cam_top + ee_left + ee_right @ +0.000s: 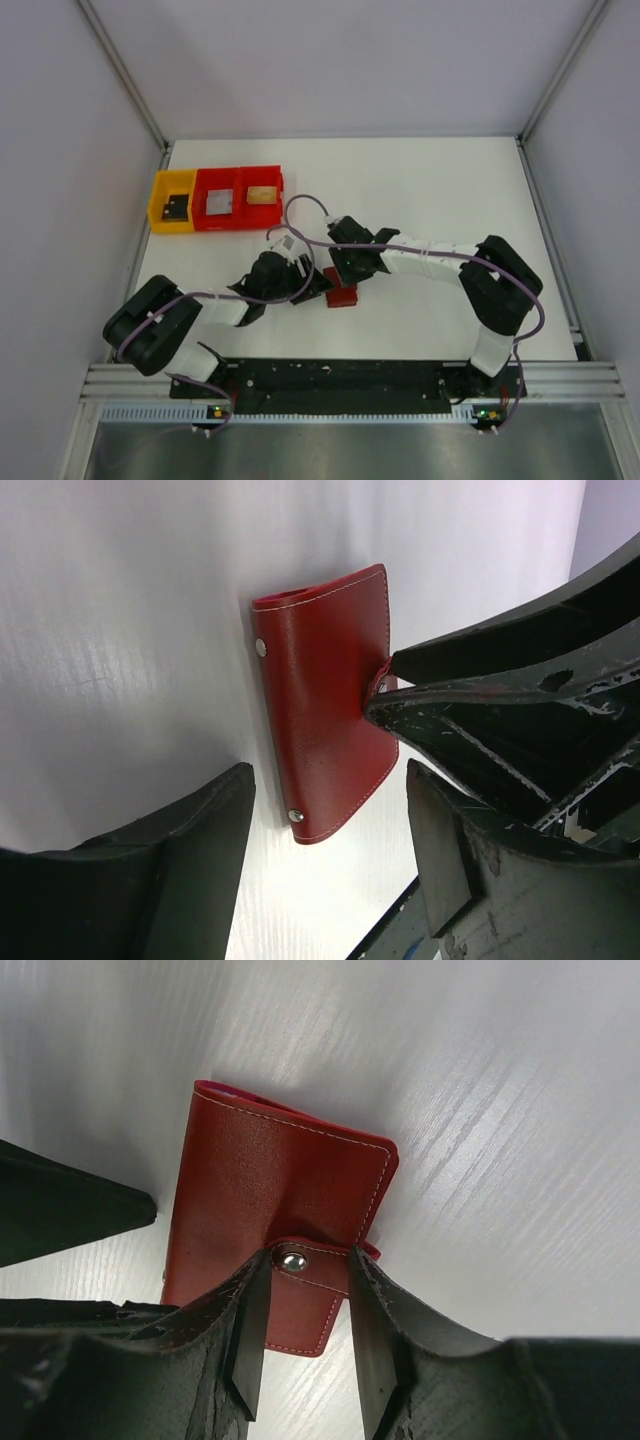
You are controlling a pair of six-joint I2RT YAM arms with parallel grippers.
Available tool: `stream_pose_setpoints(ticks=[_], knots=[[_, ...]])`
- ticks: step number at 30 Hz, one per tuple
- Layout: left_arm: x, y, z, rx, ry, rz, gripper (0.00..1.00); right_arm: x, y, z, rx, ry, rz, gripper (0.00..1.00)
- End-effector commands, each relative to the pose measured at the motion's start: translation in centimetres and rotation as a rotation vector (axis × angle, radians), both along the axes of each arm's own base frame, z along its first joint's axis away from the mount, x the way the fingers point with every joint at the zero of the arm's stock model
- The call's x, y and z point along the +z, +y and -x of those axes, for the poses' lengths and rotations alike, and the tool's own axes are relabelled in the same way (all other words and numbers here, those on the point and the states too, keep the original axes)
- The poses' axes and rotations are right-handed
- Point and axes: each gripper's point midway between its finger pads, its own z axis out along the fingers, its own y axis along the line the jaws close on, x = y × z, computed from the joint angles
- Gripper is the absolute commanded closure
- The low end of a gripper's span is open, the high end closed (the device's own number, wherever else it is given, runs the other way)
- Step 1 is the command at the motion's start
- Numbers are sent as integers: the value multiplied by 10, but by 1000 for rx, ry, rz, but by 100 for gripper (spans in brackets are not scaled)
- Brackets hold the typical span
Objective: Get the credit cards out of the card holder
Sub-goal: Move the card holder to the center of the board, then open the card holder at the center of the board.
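The small flat red folding card holder [342,292] lies closed near the middle of the white table [450,190], so the thin credit cards are hidden inside it. At its 12 o'clock in the top view, the right gripper [310,1265] seems to pinch the snap tab [300,1310], probably to pull the flap open. The left gripper [330,790] hovers at 9 o'clock with its jaws spread and touching nothing, I judge ready to steady the card holder.

Card holder [342,297] on table [450,190] between left claw [314,290] and right claw [343,277], bins [217,199] behind-left
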Motion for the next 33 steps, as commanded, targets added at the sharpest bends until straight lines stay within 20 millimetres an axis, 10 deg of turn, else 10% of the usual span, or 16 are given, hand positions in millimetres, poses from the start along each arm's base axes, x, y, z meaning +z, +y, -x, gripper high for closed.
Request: stream_pose_setpoints(ticks=[1,12,21,33], knots=[[-7,-2,-4,12,6,-22,33,1,14,-1,-5,-8,-22,63],[-23,-9,-2,-3,39,-57,47,-11,8,0,-6,-5,25,62],[-28,-7,-2,11,50,-75,100,-4,5,-3,-6,-34,28,78],[-32,3,-1,50,57,-105,100,31,-27,-23,-84,-126,19,100]])
